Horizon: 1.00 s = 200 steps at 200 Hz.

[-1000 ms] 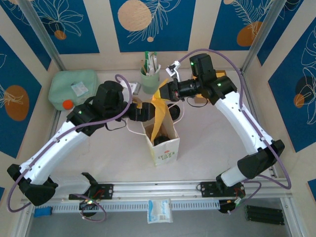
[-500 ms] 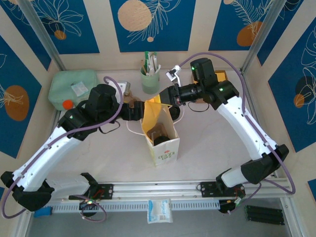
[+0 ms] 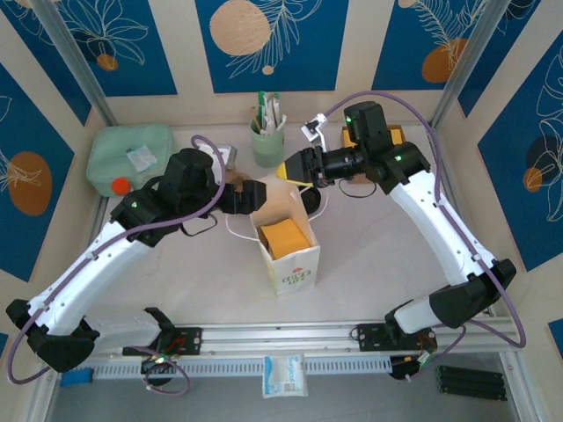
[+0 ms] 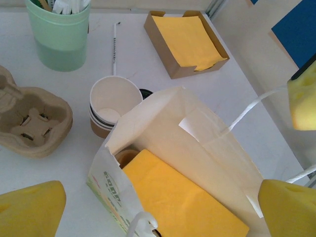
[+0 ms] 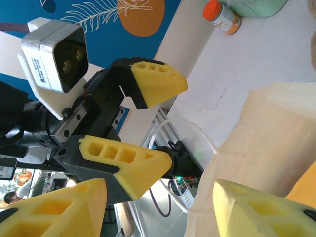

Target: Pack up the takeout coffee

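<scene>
A white paper bag (image 3: 291, 264) stands open at the table's middle. A yellow napkin (image 3: 288, 236) lies flat across its mouth (image 4: 187, 197). The takeout coffee is hidden under it. Beside the napkin a brown rounded edge (image 4: 126, 157) peeks out, and I cannot tell what it is. My left gripper (image 3: 255, 195) hovers open just behind the bag's left rim, its pads wide apart over the opening (image 4: 160, 212). My right gripper (image 3: 295, 171) hangs open behind the bag's back edge with nothing between its fingers (image 5: 158, 212). It faces the left gripper's fingers (image 5: 123, 158).
Unlidded brown paper cups (image 4: 111, 101) are stacked behind the bag, next to a pulp cup carrier (image 4: 29, 123). A mint-green cup of stirrers (image 3: 267, 141) stands at the back. A cardboard tray of yellow napkins (image 4: 187, 42) sits back right, a green container (image 3: 132, 151) back left.
The right gripper opened and let go of the yellow napkin, which dropped flat into the bag and covered the dark thing inside. The right gripper drew back slightly.
</scene>
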Motion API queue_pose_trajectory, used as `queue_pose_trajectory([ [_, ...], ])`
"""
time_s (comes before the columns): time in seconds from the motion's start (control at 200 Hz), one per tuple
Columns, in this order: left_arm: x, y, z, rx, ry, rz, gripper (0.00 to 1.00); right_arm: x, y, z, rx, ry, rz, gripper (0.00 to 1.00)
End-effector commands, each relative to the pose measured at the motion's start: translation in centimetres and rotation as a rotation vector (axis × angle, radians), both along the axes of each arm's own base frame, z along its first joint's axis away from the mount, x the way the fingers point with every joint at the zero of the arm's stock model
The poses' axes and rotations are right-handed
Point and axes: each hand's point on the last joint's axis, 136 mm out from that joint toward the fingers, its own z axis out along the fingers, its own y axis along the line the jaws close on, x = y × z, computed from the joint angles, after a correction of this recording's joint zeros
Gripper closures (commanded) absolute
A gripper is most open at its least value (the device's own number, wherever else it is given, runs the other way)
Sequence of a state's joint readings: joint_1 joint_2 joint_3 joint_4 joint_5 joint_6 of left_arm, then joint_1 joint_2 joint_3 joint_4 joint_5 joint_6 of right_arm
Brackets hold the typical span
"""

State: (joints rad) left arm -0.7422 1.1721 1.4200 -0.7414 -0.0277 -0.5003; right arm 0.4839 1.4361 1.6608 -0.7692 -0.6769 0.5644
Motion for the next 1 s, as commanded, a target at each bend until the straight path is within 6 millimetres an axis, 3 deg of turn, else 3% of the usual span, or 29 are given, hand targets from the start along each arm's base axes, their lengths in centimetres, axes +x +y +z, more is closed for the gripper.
queue_pose_trajectory([
  [0.0, 0.0, -0.4, 1.2, -0.011, -0.036, -0.019, 0.01, -0.8, -0.7, 2.1, 0.020, -0.046, 0.000, 0.37],
  [0.165, 1.0, 0.9, 2.2, 0.018, -0.103, 0.046, 0.00, -0.9, -1.5, 3.5, 0.024, -0.086, -0.027, 0.25],
  [0.365, 3.2, 5.8, 4.2, 0.076, -0.252, 0.228, 0.01, -0.4, -4.2, 5.4, 0.025, -0.151, -0.123, 0.09],
  [0.405, 3.5, 6.7, 4.7, 0.076, -0.274, 0.256, 0.01, -0.1, -5.0, 5.7, 0.025, -0.161, -0.154, 0.01],
  [0.6, 4.7, 10.8, 5.2, 0.120, -0.348, 0.373, 0.01, 0.8, -8.5, 5.8, -0.003, -0.195, -0.280, 0.01],
  [0.79, 5.3, 13.1, 4.0, 0.173, -0.370, 0.433, 0.01, 1.8, -11.7, 3.7, -0.114, -0.237, -0.447, 0.01],
  [0.995, 5.8, 15.5, 1.9, 0.249, -0.406, 0.500, 0.00, 5.0, -17.3, -1.9, -0.333, -0.277, -0.730, 0.01],
])
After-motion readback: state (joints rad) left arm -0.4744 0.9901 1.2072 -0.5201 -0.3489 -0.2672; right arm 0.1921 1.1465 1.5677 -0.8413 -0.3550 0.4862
